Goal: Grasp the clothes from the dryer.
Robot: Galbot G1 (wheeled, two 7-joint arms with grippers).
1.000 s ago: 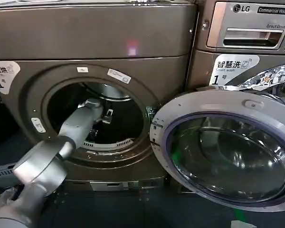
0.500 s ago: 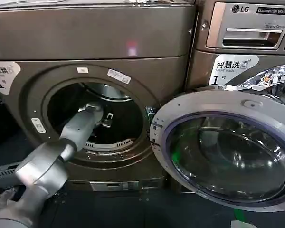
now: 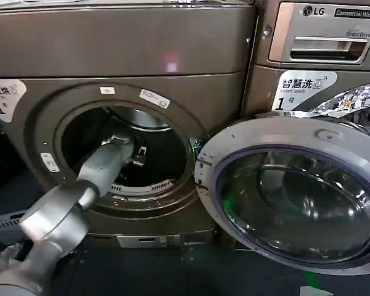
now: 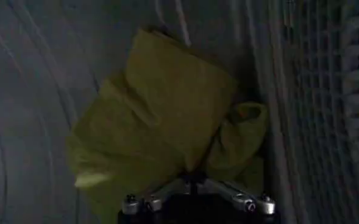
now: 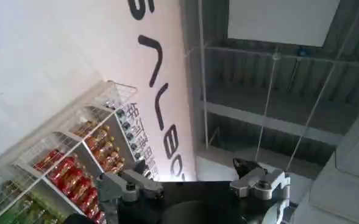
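Since a second ago my left arm has barely shifted, reaching into the dryer (image 3: 123, 68). Left gripper (image 4: 194, 196) spread wide, fingers just short of the clothes (image 4: 161, 122) — bunched against the drum wall. Reach step; next I advance and close. Right gripper (image 5: 191, 189) open, parked.

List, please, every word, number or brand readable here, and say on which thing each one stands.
"LG": silver washer's top panel.
"Commercial Washer": black badge beside it.
"Direct Drive": above the washer's drawer handle, barely legible.
"Smart wash" and "1", with Chinese characters: white sticker on the washer.
"1", with Chinese characters: white sticker on the dryer.
Small labels around the porthole: unreadable.
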